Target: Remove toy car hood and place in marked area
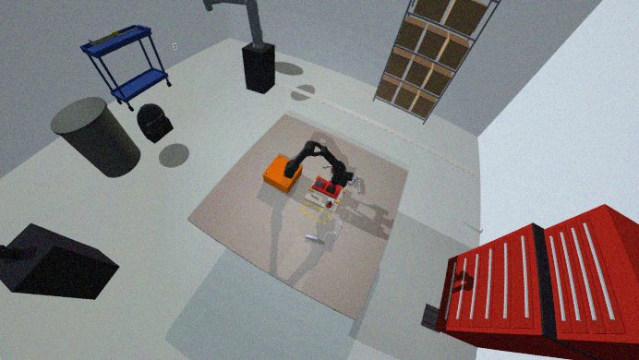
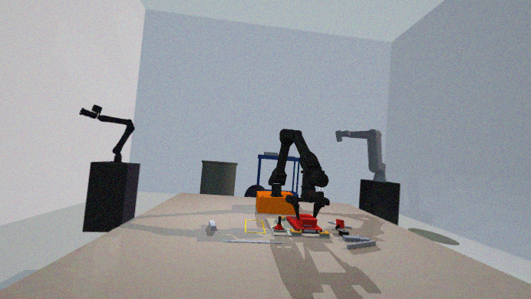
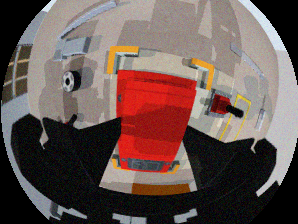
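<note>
The red toy car (image 1: 335, 196) (image 2: 293, 222) sits on a cream board (image 1: 307, 197) between yellow corner brackets. Its hood (image 2: 308, 222) (image 3: 156, 107) is a raised red part, level and low over the car; whether it is still seated cannot be told. My gripper (image 2: 306, 217) (image 3: 153, 124) points down and is shut on the hood, one finger against each side. The marked area, a yellow outline (image 1: 314, 217) (image 2: 255, 232) (image 3: 244, 98), lies on the table beside the board, right of the car in the wrist view.
A red piece with a black knob (image 2: 279, 227) (image 3: 220, 104) stands on the board between car and outline. A black wheel (image 3: 71, 80) and grey bars (image 2: 361, 244) lie on the car's other side. A grey block (image 1: 311, 237) (image 2: 212, 225) lies beyond the outline.
</note>
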